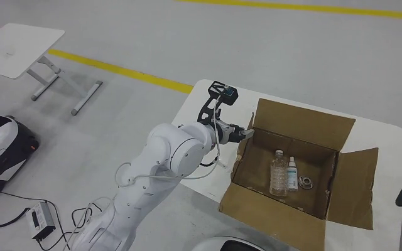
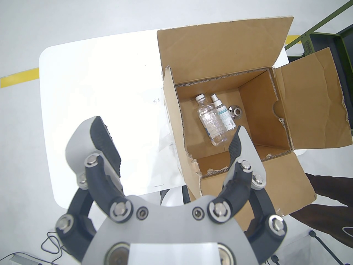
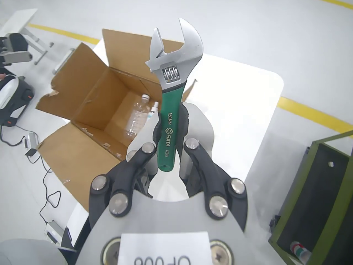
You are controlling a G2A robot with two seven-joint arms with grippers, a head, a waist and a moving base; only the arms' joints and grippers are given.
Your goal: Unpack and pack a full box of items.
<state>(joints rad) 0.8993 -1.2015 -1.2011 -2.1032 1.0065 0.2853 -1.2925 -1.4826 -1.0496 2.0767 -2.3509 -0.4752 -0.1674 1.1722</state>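
1. Gripping a green-handled adjustable wrench (image 3: 171, 97) is my right claw (image 3: 172, 122). Both pads are pressed against the handle, and the silver head sticks out beyond the fingertips.
2. That claw and the wrench hang in the air to the right of the open brown cardboard box (image 2: 262, 117), above the white rounded table (image 2: 96, 78).
3. My left claw (image 2: 168, 128) is spread wide and holds nothing. It hangs over the left wall of the box, with one finger above the table top and the other above the box.
4. The box stands on the table with all its flaps folded outward. The left wall has a torn edge.
5. On the box floor lies a clear plastic bottle with a white cap (image 2: 211, 121), on its side, with the cap toward the far wall.
6. Just to the right of it lies a small white spray bottle (image 2: 222, 111), parallel to it and close enough that I cannot tell whether they touch.
7. Further right, near the right wall, sits a small round metal fitting (image 2: 235, 111), apart from both bottles.
8. A yellow line (image 3: 303, 108) runs across the grey floor beyond the table.
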